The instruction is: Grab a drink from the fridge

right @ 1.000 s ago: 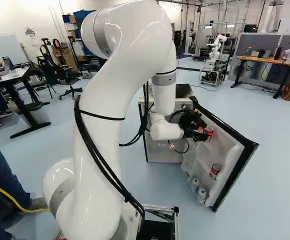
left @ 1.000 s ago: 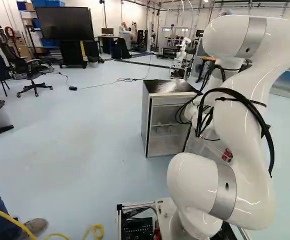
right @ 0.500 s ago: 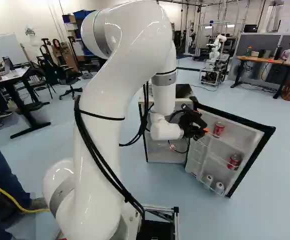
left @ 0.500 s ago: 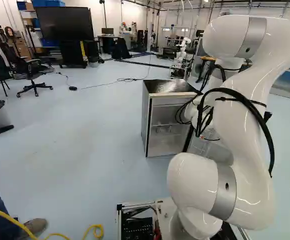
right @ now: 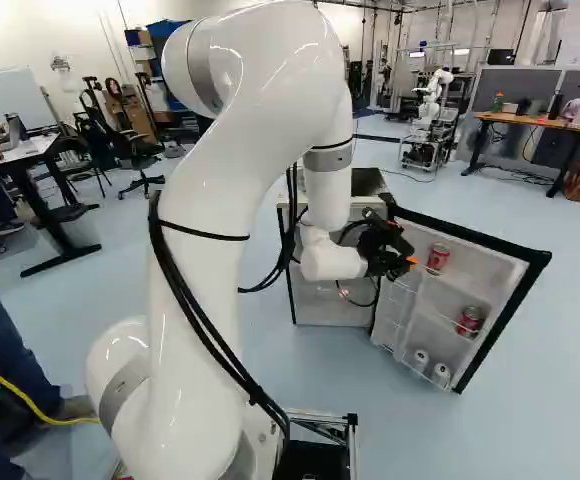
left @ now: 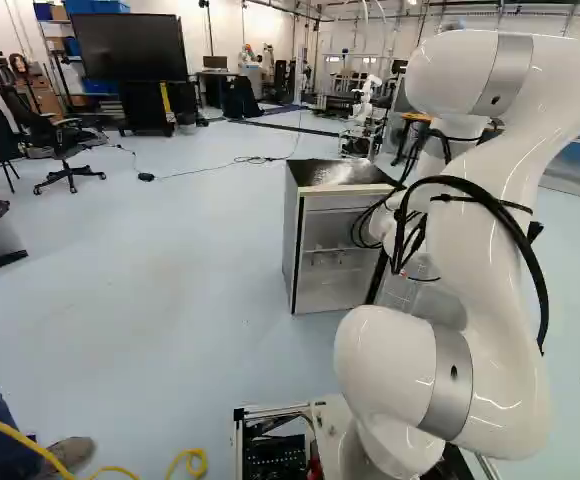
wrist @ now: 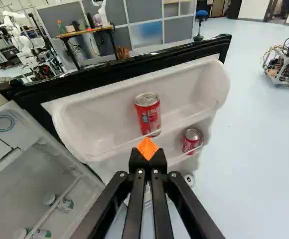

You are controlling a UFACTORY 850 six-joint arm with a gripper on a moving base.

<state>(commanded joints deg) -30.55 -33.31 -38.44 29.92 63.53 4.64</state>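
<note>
Upright fridge (left: 342, 173), door (right: 515, 258) opened wide; red can (wrist: 148, 115) with silver top set upright on upper door shelf (wrist: 92, 127); second red can (wrist: 190, 142) seated on shelf below (right: 442, 319); two pale cans (right: 441, 374) held at door's bottom.

I have the fridge (left: 332, 285) ahead of my base, its door (right: 495, 283) out to the right — one can (right: 437, 259) in the door's top rack, another can (right: 470, 321) in the rack below, two more cans (right: 441, 375) under that. A desk (right: 545, 123) stands well behind the door.
</note>
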